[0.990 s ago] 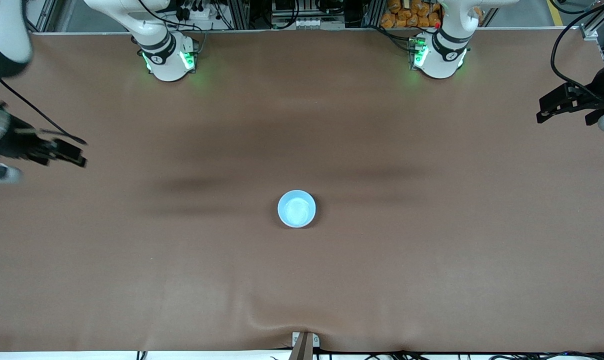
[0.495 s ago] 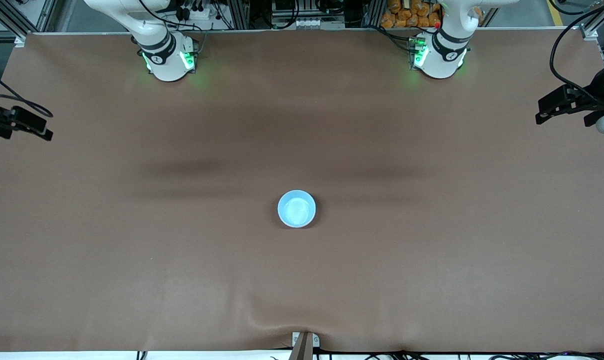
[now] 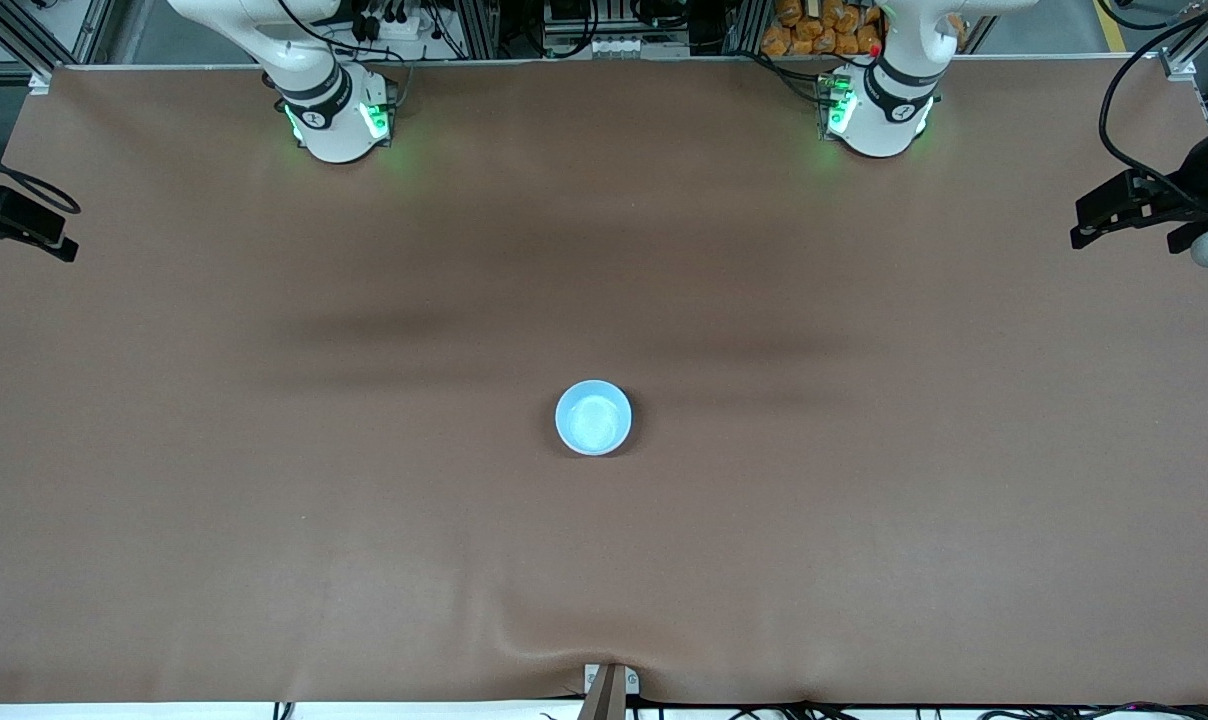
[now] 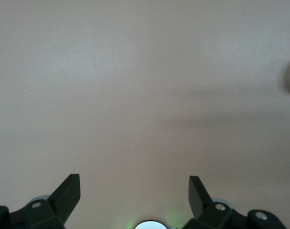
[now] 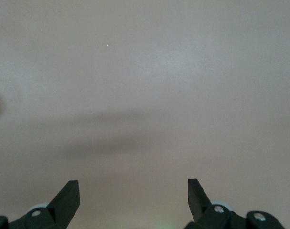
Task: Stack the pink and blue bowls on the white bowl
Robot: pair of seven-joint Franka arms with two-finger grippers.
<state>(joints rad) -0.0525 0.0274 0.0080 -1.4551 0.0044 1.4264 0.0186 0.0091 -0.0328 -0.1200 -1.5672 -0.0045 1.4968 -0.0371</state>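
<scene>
The light blue bowl (image 3: 593, 418) stands upright in the middle of the brown table (image 3: 864, 560). What it rests on is hidden from above. No pink bowl and no white bowl show. My left gripper (image 3: 1082, 226) hangs open and empty over the table's edge at the left arm's end; its wrist view shows the open gripper (image 4: 134, 180) over bare table. My right gripper (image 3: 56, 243) hangs over the table's edge at the right arm's end; its wrist view shows it (image 5: 134, 183) open and empty.
The two arm bases (image 3: 336, 118) (image 3: 876, 112) stand along the table's back edge. A small bracket (image 3: 609, 682) sits at the middle of the front edge, where the brown cover wrinkles.
My right gripper has drawn back from over the table to its edge at the right arm's end. The left gripper and the blue bowl have stayed put.
</scene>
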